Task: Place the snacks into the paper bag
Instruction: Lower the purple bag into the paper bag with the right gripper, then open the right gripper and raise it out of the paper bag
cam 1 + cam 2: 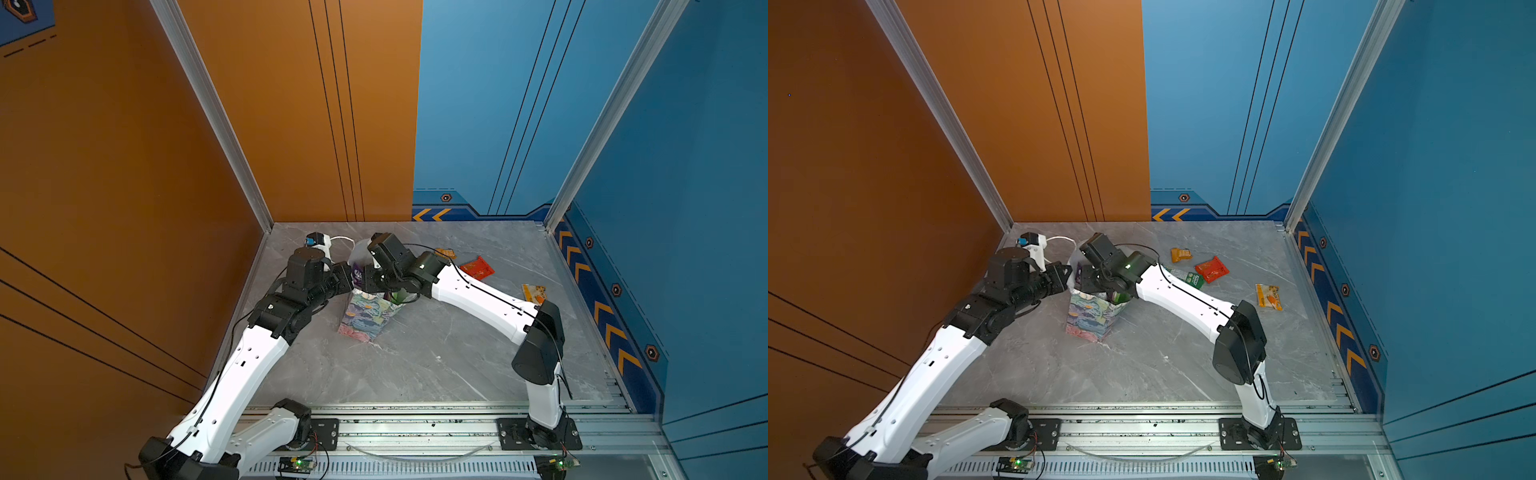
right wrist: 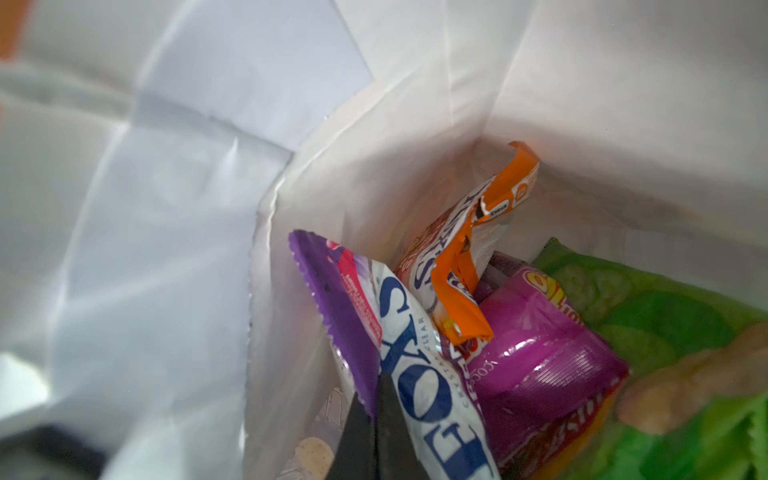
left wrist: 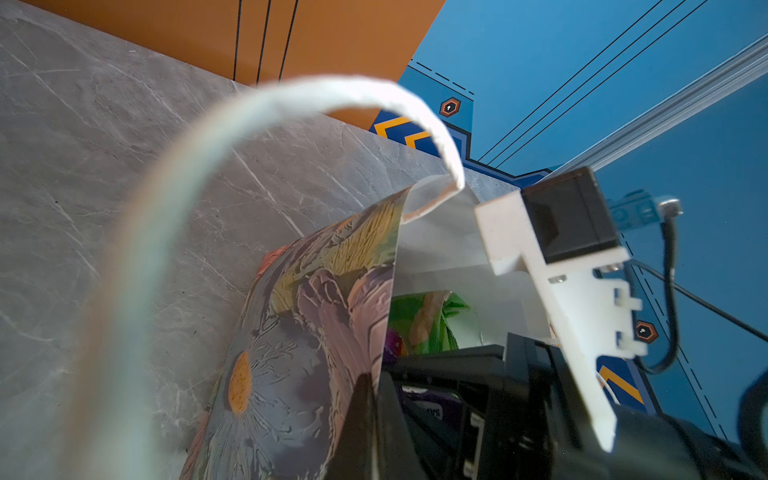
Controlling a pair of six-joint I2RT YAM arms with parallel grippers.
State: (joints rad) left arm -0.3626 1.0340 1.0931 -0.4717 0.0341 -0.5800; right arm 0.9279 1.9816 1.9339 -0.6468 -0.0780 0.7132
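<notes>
My right tool (image 2: 374,436), clamped shut on the purple packet (image 2: 332,316), hangs inside the paper bag (image 1: 365,316) with the packet's length pointing down, while my left tool (image 3: 374,415) pinches the bag's wall.

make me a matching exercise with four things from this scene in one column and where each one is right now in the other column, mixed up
Things
1. purple packet
2. red packet
3. magenta packet
4. paper bag wall

Places
a. lying on the table, outside the bag
b. pinched by the left hand
c. resting in the bag, not gripped
d. inside the bag, gripped by the right hand

Pairs: 1-d, 2-a, 3-c, 4-b
</notes>
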